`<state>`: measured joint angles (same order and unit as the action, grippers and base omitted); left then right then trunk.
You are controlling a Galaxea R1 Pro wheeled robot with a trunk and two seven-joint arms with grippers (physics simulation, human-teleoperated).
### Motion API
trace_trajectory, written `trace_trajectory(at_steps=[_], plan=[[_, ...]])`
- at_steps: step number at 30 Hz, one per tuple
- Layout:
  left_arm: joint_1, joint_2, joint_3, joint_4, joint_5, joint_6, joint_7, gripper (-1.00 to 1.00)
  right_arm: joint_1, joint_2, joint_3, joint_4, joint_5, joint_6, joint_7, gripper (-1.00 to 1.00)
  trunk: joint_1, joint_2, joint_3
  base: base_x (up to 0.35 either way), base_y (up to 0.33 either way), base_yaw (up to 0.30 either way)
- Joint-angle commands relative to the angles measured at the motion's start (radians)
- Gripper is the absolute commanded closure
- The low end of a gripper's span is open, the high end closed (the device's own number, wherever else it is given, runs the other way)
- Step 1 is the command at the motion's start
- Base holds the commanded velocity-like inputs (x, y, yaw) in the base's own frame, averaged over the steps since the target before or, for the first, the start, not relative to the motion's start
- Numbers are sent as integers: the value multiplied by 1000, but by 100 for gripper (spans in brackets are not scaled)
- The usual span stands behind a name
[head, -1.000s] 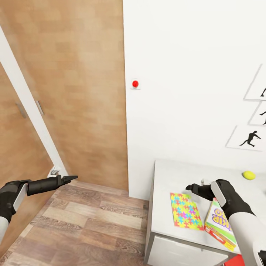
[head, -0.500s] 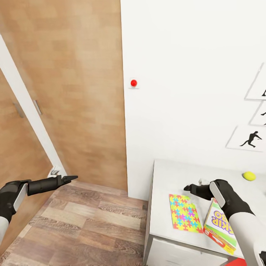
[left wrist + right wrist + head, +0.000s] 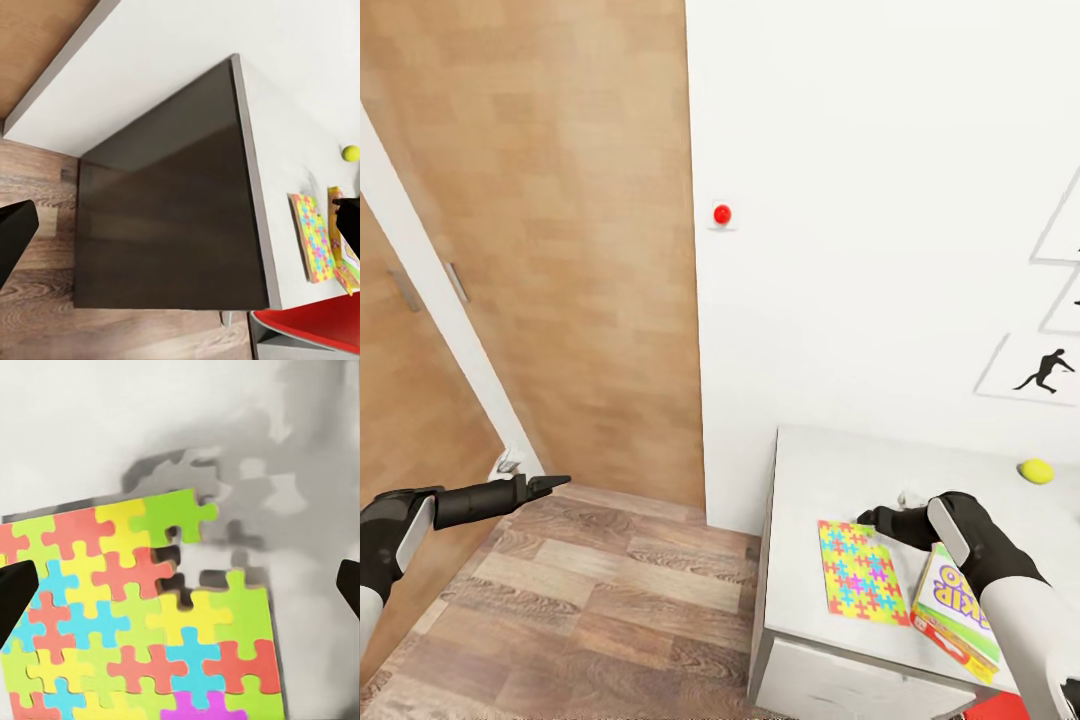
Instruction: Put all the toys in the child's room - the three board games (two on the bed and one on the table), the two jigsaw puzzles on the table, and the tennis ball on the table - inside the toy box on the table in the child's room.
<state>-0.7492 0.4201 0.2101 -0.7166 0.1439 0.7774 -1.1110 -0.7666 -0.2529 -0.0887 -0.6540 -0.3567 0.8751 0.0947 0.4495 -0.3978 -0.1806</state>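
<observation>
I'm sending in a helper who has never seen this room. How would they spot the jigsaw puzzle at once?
Find the pale grey table against the white wall. Near its front edge lies the jigsaw puzzle, a thin flat sheet of interlocking green, yellow, red and blue pieces. The printed board game beside it is a thicker box with lettering, and the tennis ball is round.

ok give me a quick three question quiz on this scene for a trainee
1. True or false: the jigsaw puzzle lies flat on the table.
2. Which gripper hangs over the table? A) left B) right
3. Fill in: the yellow-green tennis ball rests on the table near the ____.

Key:
1. True.
2. B: the right gripper is above the puzzle's far edge, jaws apart; the left gripper is over the wood floor.
3. Wall.
</observation>
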Motion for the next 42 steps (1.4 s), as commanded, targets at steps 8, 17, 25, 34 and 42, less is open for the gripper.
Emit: trace_trajectory(at_steps=[8, 17, 25, 34, 42], plan=[[-1, 0, 0, 0, 3, 6, -1, -100, 0, -3, -3, 14, 13, 5, 68, -100, 1, -2, -15, 0, 0, 0], [-1, 0, 0, 0, 3, 6, -1, -100, 4, -4, -2, 16, 13, 5, 92, -100, 1, -2, -30, 0, 0, 0], [-1, 0, 0, 0, 3, 6, -1, -100, 6, -5, -3, 16, 13, 6, 97, -100, 1, -2, -43, 0, 0, 0], [-1, 0, 0, 0, 3, 5, -2, -100, 8, -7, -2, 16, 13, 10, 100, -100, 1, -2, -46, 0, 0, 0], [-1, 0, 1, 0, 3, 5, -3, -100, 10, -6, -2, 16, 15, 7, 99, -100, 1, -2, -46, 0, 0, 0]])
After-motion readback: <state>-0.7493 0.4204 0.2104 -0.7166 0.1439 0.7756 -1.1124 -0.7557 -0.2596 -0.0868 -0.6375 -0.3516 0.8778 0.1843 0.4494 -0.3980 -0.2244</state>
